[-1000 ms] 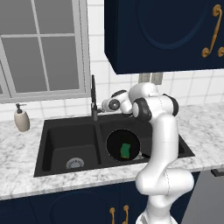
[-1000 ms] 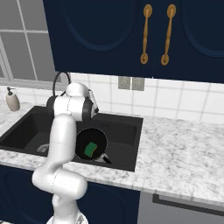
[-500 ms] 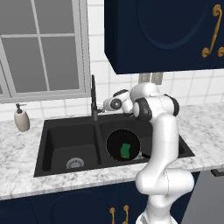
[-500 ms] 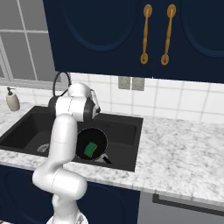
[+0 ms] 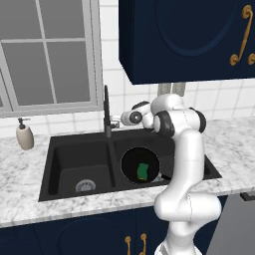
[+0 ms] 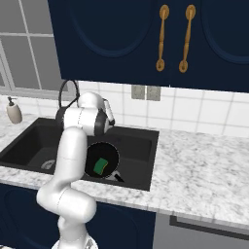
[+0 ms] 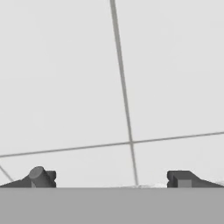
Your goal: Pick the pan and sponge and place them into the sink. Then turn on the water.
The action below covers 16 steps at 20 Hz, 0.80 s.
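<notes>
Sink as reference: black double basin set in the marble counter, divider running front to back between the basins. Pan sits in the right basin, nearly spanning it, front rim close to the sink's front wall; its handle pokes toward the front right corner. Sponge lies inside the pan, green side up, in front of pan centre, clear of the rim. Left basin holds nothing but its silver drain, so there is free room there. Tap stands at the sink's back edge, over the divider, with its arch showing in the right base view. End effector is above the sink's back edge, just right of the tap and very near it; I cannot tell whether it touches. In the hand view the end effector has its fingertips spread wide with nothing between them, aimed at white wall tile close ahead. Arm elbow hangs over the right basin's back right, leaving the pan uncovered from the front. Soap bottle stands on the counter left of the sink, well apart from the tap. Cabinet overhangs the sink's right half, lower edge not far above the arm's top joint. Window is behind the left basin.
</notes>
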Available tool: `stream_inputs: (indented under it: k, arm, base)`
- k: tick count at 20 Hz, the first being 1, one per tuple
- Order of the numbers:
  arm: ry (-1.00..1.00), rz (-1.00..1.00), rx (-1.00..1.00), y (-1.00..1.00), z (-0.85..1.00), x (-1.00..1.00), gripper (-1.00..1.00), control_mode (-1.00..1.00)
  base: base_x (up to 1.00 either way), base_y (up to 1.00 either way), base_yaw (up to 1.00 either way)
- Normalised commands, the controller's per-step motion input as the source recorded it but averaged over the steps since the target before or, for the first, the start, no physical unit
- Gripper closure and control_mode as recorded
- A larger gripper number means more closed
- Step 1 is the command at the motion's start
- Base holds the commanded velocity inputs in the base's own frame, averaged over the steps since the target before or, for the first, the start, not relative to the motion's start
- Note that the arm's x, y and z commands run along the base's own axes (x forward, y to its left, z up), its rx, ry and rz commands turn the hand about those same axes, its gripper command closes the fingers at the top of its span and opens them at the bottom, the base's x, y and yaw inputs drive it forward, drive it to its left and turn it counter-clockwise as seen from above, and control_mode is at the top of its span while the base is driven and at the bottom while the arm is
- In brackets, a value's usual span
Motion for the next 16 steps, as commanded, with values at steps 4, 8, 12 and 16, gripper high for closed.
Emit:
stream_inputs:
  k: [4,8,12,16]
  arm:
    - [-0.02,0.00,0.00,-0.42,-0.02,0.00,-1.00,-1.00]
    - [-0.04,0.00,0.01,-0.64,-0.10,0.00,-1.00,-1.00]
    - [-0.05,0.00,0.06,-0.92,-0.11,0.00,-1.00,-1.00]
    - [-0.03,0.00,0.11,-0.99,-0.09,0.00,-1.00,-1.00]
  base:
    - [0.00,0.00,0.00]
    - [0.00,0.00,0.00]
    - [0.00,0.00,0.00]
    - [0.00,0.00,0.00]
